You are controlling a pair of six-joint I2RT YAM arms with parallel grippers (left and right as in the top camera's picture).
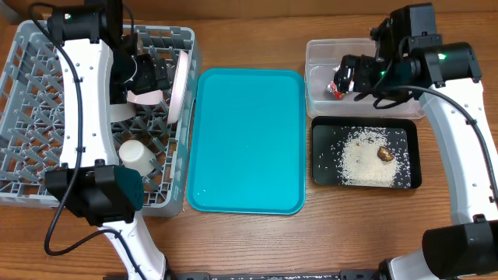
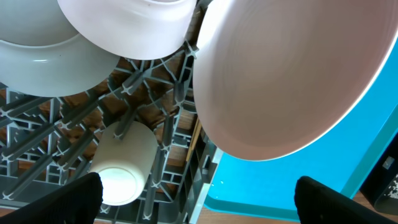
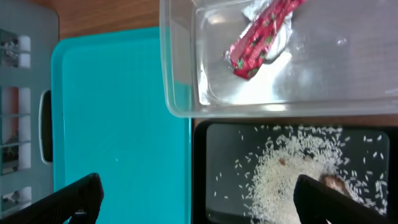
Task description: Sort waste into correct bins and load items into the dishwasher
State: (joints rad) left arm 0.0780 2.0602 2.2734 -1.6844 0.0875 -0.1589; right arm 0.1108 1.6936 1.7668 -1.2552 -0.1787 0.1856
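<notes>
The grey dish rack [image 1: 31,117] holds the white plate [image 1: 180,84] on edge, the pinkish dish [image 1: 145,98] and the white cup [image 1: 136,155]. In the left wrist view the plate [image 2: 286,74], dish [image 2: 130,25], grey bowl [image 2: 37,59] and cup [image 2: 121,168] sit in the rack [image 2: 158,118], with a thin wooden stick [image 2: 194,134] by the plate. My left gripper [image 1: 152,74] [image 2: 199,202] is open and empty above them. The red-and-white wrapper [image 1: 336,89] [image 3: 258,40] lies in the clear tub [image 1: 319,54] [image 3: 180,93]. Rice [image 1: 362,162] [image 3: 286,174] and the brown lump [image 1: 385,153] [image 3: 336,183] lie in the black tray [image 1: 412,132] [image 3: 217,143]. My right gripper [image 1: 350,74] [image 3: 199,199] is open and empty over the tub.
The teal tray [image 1: 245,140] [image 3: 118,112] [image 2: 298,180] lies between the rack and the two bins, with only a few specks on it. Bare wooden table [image 1: 311,241] runs along the front edge.
</notes>
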